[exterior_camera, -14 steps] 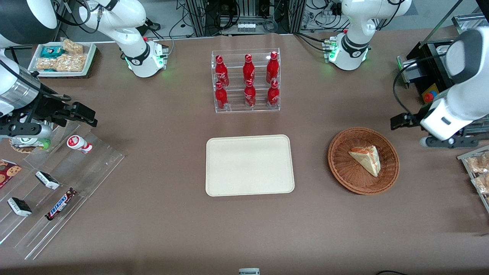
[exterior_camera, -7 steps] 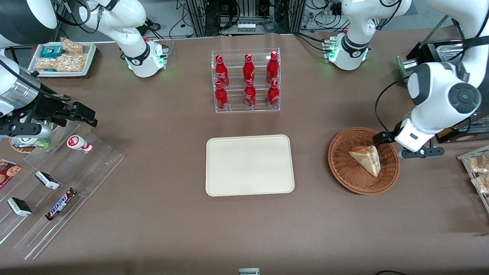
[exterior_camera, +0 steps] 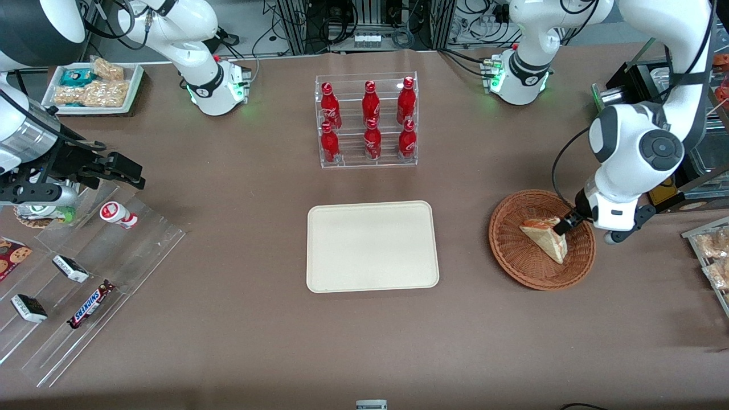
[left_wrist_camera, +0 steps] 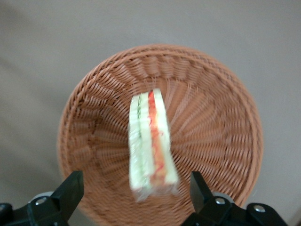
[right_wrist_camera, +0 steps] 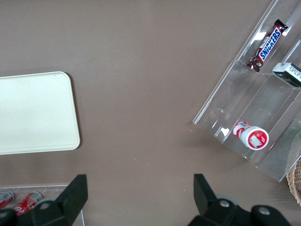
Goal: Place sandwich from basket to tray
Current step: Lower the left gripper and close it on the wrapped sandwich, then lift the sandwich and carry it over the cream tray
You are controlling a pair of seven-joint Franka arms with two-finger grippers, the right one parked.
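The sandwich [exterior_camera: 545,236], a wrapped triangular wedge with orange-red and green layers, lies in the round reddish-brown wicker basket [exterior_camera: 512,253]. In the left wrist view the sandwich [left_wrist_camera: 151,141] stands on edge in the basket [left_wrist_camera: 94,122]. My left gripper [exterior_camera: 569,223] hovers over the basket above the sandwich's wide end. It is open, with the black fingers [left_wrist_camera: 70,190] spread wide on either side of the sandwich and holding nothing. The cream-beige tray [exterior_camera: 372,246] lies flat in the middle of the table, toward the parked arm from the basket, and shows in the right wrist view [right_wrist_camera: 35,113].
A clear rack of red bottles [exterior_camera: 367,121] stands farther from the front camera than the tray. A clear stepped rack with snack bars [exterior_camera: 88,267] is at the parked arm's end. Packaged snacks [exterior_camera: 712,250] lie at the working arm's end, near the basket.
My left arm has swung in from the working arm's end of the table and come down over the basket. The gripper now sits above the sandwich. The sandwich has not moved.
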